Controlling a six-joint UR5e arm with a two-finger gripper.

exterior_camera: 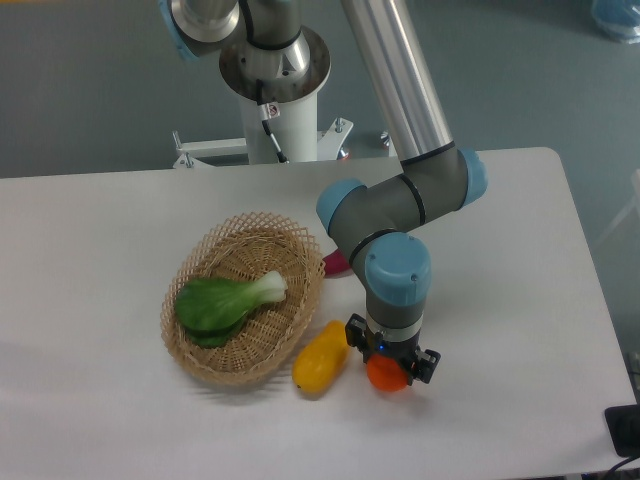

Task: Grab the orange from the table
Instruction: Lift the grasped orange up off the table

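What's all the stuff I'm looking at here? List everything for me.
orange: one, bright orange, on the table under the gripper, right of the yellow fruit
yellow fruit: one, yellow-orange, long, beside the basket's lower right edge
basket: one, tan wicker, left of centre on the table
leafy green: one, green with a white stalk, lying in the basket
pink thing: one, mostly hidden behind the arm, right of the basket
table: one, white
arm: one, silver and grey with blue caps
gripper: one, black, straddling the orange
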